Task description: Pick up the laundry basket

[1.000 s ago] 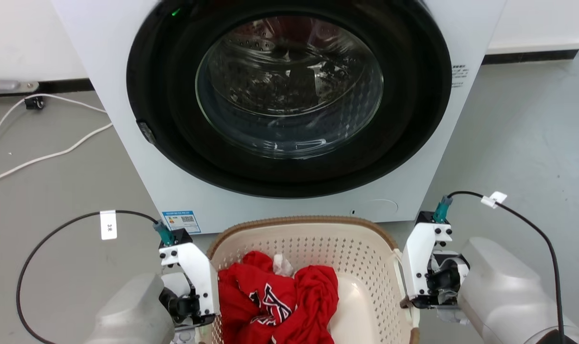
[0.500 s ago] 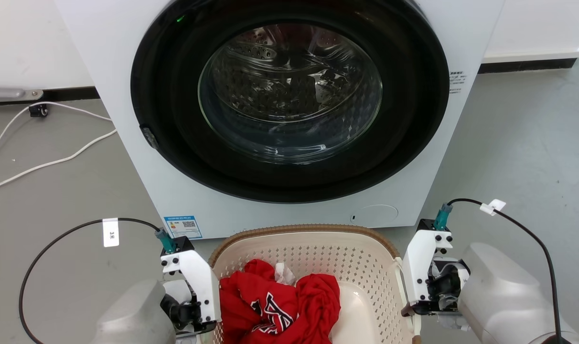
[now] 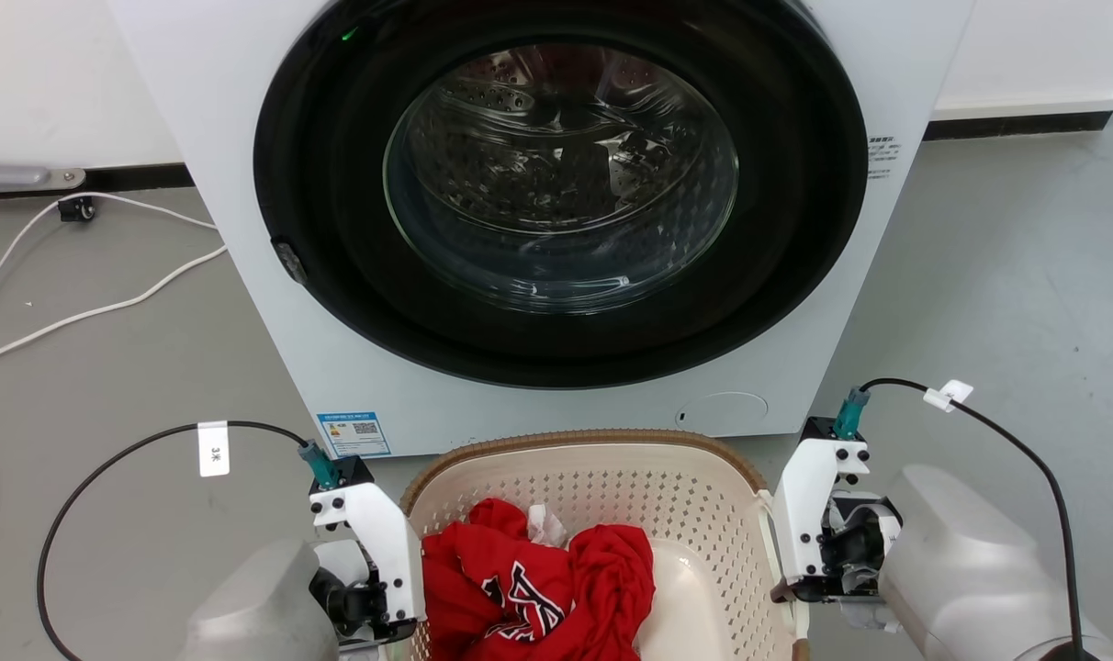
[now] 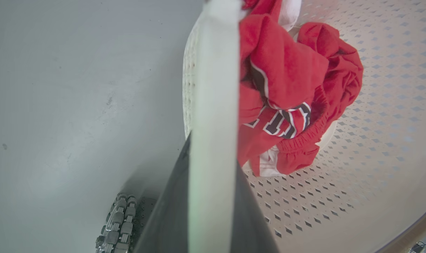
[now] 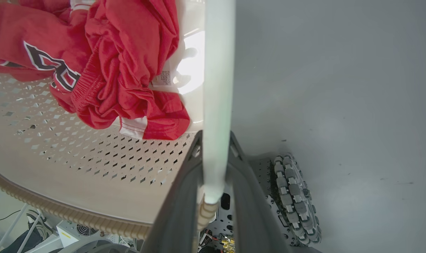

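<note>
The laundry basket [image 3: 612, 477], cream perforated plastic with a brown woven-look rim [image 3: 483, 441], sits at the bottom centre of the head view, right in front of the washing machine. Red clothes [image 3: 538, 578] lie inside it. My left gripper [image 4: 213, 154] is shut on the basket's white left handle [image 4: 216, 70]. My right gripper [image 5: 215, 140] is shut on the white right handle [image 5: 218, 70]. Both wrists [image 3: 373, 542] [image 3: 818, 514] flank the basket's sides. I cannot tell whether the basket's base touches the floor.
The white washing machine [image 3: 244, 184], with its dark round glass door [image 3: 561, 174] closed, stands just beyond the basket. White cables [image 3: 88, 303] trail over the grey floor at the left. The robot's base wheels [image 5: 294, 196] show beside the basket. Open floor lies to the right.
The whole head picture has shifted slightly down, so the camera moved. Both grippers stay shut on the handles, and the basket keeps its place between them.
</note>
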Tool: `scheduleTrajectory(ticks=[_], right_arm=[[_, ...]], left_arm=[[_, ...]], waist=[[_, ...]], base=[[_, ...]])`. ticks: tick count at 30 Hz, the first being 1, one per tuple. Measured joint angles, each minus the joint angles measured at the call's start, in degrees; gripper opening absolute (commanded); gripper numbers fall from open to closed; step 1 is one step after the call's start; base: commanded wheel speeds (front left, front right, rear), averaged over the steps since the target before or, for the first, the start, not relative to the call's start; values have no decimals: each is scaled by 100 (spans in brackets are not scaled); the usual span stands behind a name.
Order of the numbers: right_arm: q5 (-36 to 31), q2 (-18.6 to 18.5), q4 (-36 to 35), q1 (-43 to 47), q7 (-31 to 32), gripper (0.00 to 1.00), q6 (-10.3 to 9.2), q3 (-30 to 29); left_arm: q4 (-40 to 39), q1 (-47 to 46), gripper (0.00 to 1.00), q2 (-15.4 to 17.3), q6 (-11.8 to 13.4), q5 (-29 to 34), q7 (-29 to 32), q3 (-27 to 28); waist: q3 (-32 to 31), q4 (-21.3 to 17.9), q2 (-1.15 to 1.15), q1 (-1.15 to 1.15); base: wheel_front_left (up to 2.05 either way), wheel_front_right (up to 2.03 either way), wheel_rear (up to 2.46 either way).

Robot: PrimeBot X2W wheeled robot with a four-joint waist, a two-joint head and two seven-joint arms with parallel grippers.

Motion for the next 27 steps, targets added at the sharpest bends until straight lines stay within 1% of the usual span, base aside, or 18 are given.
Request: scheduleTrajectory(ticks=[13, 27], right_arm=[[178, 2, -26, -10, -131, 0, 0, 227], [433, 1, -23, -12, -116, 0, 0, 403]], left_arm=[[12, -2, 0, 24, 0, -54, -47, -123], [12, -2, 0, 57, 0, -154, -98, -218]], waist=[[34, 35, 0, 0], [52, 66, 0, 0]], base=[[0, 0, 0], [0, 0, 0]])
